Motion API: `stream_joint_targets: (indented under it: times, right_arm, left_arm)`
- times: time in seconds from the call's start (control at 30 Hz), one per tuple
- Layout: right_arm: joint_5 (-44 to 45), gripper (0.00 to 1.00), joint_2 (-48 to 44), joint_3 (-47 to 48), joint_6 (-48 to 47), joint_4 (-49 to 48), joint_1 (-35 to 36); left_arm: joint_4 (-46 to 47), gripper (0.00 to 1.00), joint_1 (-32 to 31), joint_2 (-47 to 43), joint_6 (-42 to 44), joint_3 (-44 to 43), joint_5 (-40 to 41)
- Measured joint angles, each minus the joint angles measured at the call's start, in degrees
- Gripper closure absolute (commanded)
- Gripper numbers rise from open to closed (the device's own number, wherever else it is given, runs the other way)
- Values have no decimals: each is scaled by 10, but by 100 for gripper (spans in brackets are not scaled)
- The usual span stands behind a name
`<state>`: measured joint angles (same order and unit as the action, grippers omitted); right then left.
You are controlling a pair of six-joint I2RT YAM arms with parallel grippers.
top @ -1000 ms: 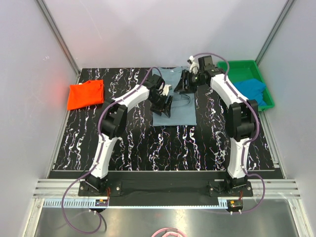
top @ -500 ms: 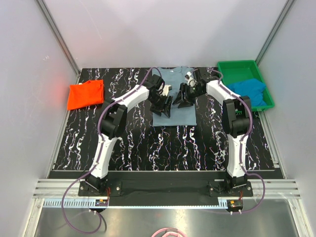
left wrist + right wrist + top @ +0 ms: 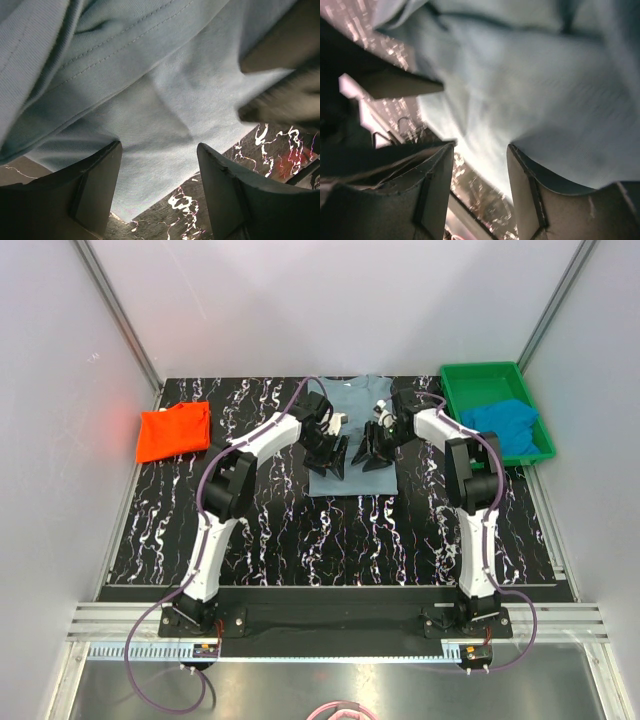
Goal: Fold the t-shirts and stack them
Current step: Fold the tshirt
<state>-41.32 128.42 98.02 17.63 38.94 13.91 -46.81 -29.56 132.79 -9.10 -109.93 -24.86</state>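
The large grey-blue t-shirt point(image 3: 346, 483) lies partly folded on the black marbled table at the back centre. My left gripper point(image 3: 333, 462) is open over its left part. In the left wrist view the gripper point(image 3: 159, 192) has its jaws apart over the shirt's edge point(image 3: 165, 100). My right gripper point(image 3: 368, 455) is open on the shirt's right part. In the right wrist view the gripper point(image 3: 480, 187) has its jaws apart over the cloth's edge point(image 3: 545, 90). The orange-red t-shirt point(image 3: 173, 430) lies folded at the back left. The bright blue t-shirt point(image 3: 505, 423) lies bunched in the tray.
A green plastic tray point(image 3: 480, 370) stands at the back right corner. The black marbled table point(image 3: 300, 530) extends toward the arm bases. Pale walls enclose the left, back and right sides.
My right gripper has come from the shirt's far right edge toward the near side, down onto the shirt close to the left gripper. The left gripper has barely moved.
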Motion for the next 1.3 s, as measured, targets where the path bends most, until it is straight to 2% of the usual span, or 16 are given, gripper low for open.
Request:
stream_joint_targets:
  times: [0.33, 0.73, 1.03, 1.17, 1.23, 1.3]
  right_arm:
    - [22, 45, 56, 57, -5, 12, 0]
    - [94, 42, 128, 220, -7, -9, -1]
    - [156, 39, 136, 335, -12, -43, -3]
    - [172, 39, 122, 338, -19, -50, -5]
    - [182, 39, 98, 308, -25, -49, -6]
    - [185, 39, 64, 264, -29, -45, -8]
  left_arm:
    - [0, 32, 0, -4, 0, 8, 0]
    - [0, 32, 1, -5, 0, 9, -4]
    - [0, 32, 1, -5, 0, 9, -4]
    - [0, 32, 1, -5, 0, 9, -4]
    - [-1, 31, 1, -5, 2, 8, -4]
    - [-5, 24, 0, -5, 6, 6, -2]
